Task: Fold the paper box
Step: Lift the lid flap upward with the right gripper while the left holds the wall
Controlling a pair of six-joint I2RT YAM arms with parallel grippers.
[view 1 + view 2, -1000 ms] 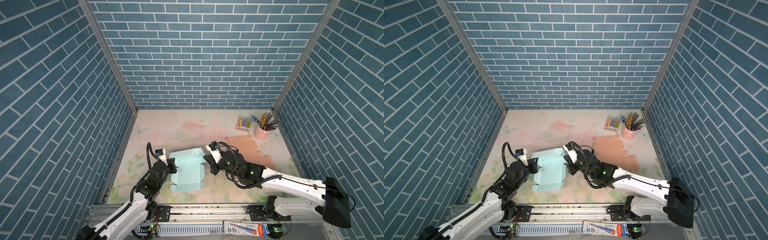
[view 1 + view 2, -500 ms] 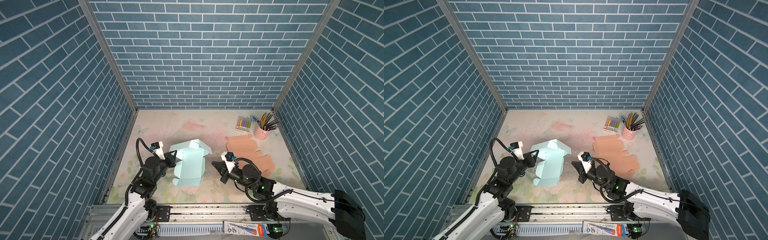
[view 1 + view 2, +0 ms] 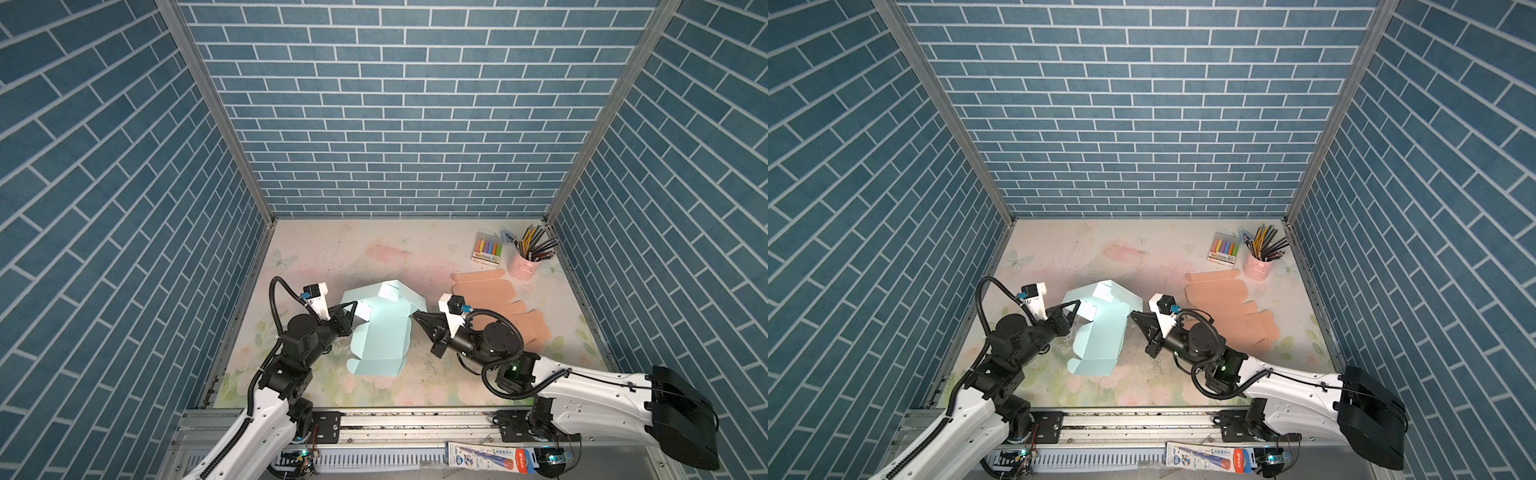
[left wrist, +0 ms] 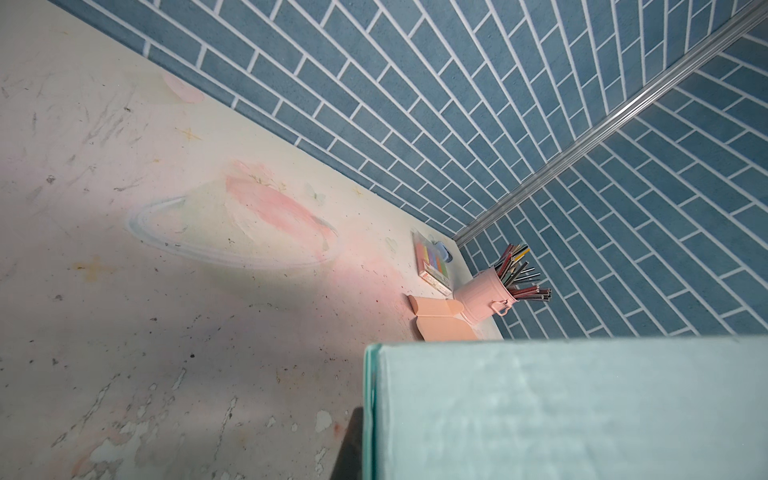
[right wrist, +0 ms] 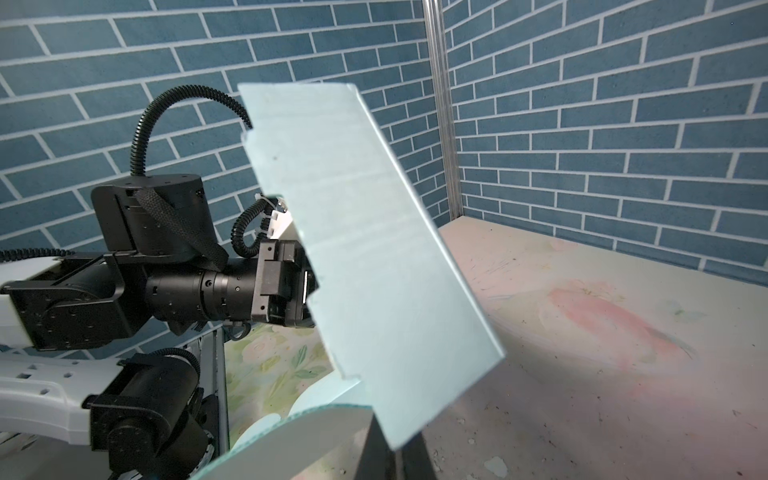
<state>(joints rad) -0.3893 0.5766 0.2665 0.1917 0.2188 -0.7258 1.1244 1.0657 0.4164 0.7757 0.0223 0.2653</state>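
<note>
Half a second earlier the right gripper (image 3: 417,316) hung back from the paper box (image 3: 384,336), with bare table between them. Now its tip is at the box's right edge. A full second earlier the box lay flatter and lower, with that gripper over its far right corner. The box has since been lifted higher, and its place over the table (image 3: 316,253) has hardly changed.

Nearest the robot's base, the two arms reach in from either side of the box.

- **Left gripper:** The left gripper (image 3: 355,316) is at the box's left wall, and its jaws are clamped on a white-faced flap there. In the left wrist view the pale blue panel fills the corner next to the camera.
- **Right gripper:** Its jaws are fully closed into a single dark point, and it holds nothing. The point meets the box's right edge in both top views. In the right wrist view a raised panel leans across the frame, and its lower corner is at the gripper's tip (whether it presses the panel or merely touches it cannot be told).

The box is half formed. Its near end is held up off the table with rounded tabs spread, and its far end is lifted into a peaked fold.

Several things lie beyond the box, to its right:

- A fan of peach card blanks (image 3: 486,289) lies flat, well apart from the box.
- Farther still, a marker pack (image 3: 487,249) lies just beside a pink cup (image 3: 524,266) of pencils.
</note>
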